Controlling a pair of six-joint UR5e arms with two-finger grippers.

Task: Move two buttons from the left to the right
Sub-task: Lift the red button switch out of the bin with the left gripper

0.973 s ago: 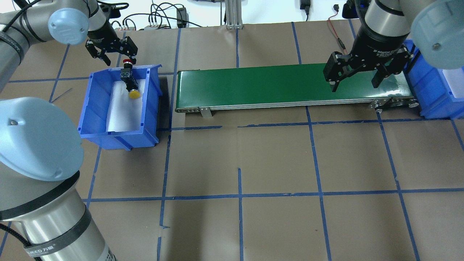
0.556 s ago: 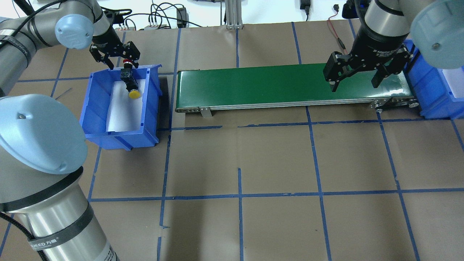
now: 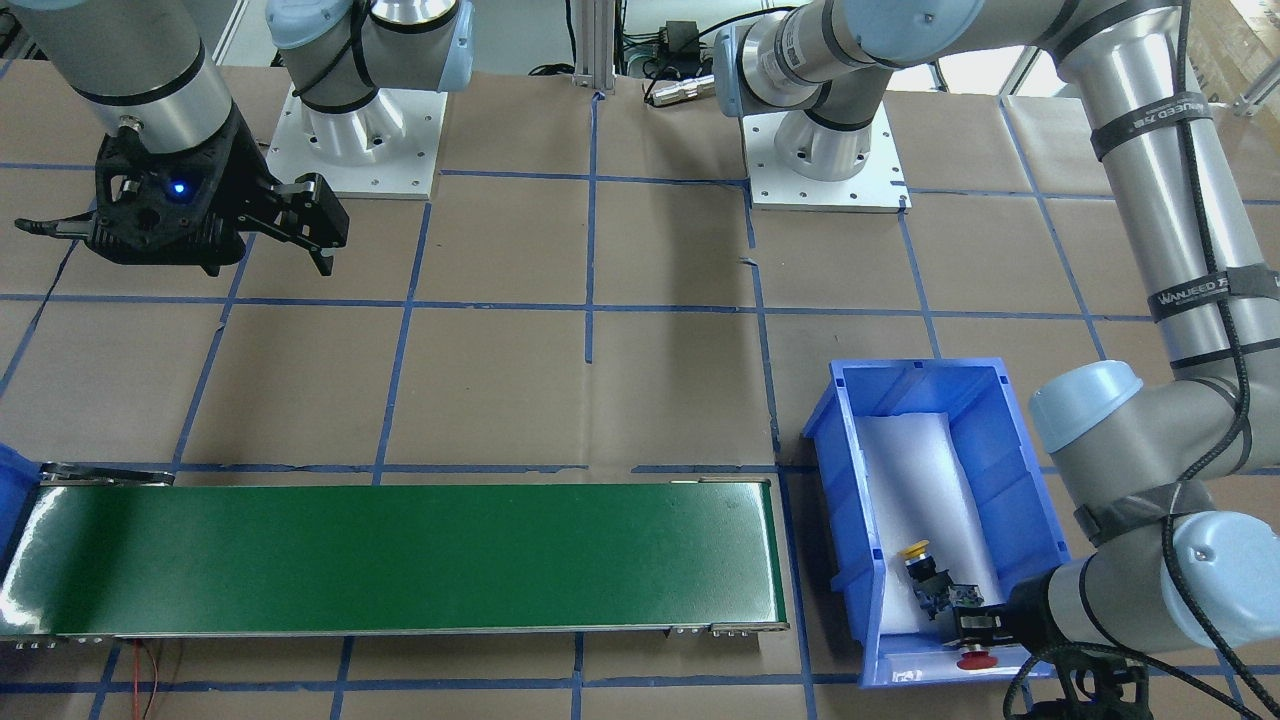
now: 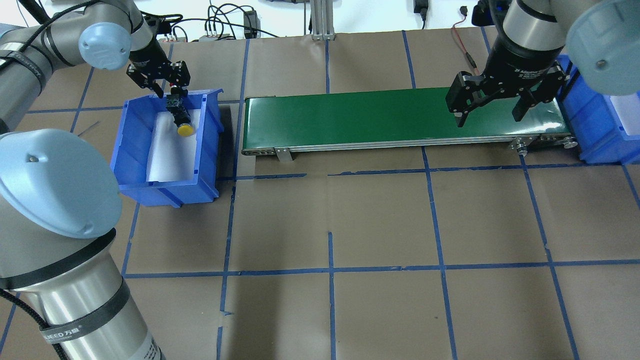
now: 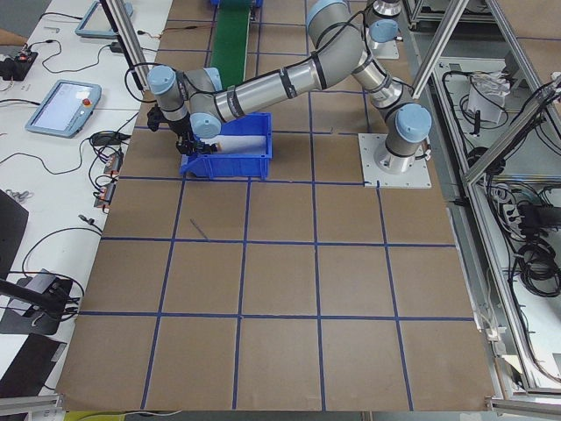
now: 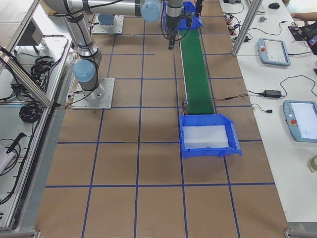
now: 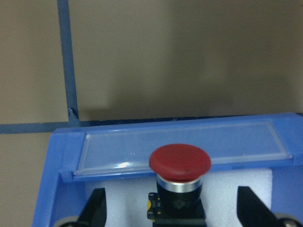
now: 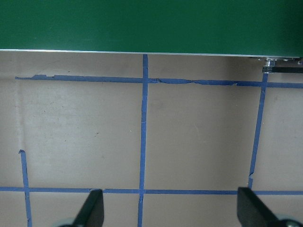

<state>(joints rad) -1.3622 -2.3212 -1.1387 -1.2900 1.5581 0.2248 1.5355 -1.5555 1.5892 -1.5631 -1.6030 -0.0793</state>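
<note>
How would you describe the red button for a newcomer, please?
Find the green conveyor belt; a blue bin sits off its end on the robot's left. Of the two push-buttons at the bin's end away from the robot, the red button is nearest the wall, mushroom-capped; the yellow button lies farther in.

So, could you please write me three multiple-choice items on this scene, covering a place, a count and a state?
1. Where does the yellow-capped push-button lie?
A) on the green conveyor belt
B) in a gripper's grasp
C) in the blue plastic bin
2. How many push-buttons are in that bin?
A) one
B) two
C) four
3. How is the left gripper?
A) open
B) shut on a button
C) shut, empty
Answers: 1 C, it lies on the bin's white foam; 2 B, the yellow one plus the red mushroom-capped push-button; 3 A, its fingers stand apart either side of the red one.
</note>
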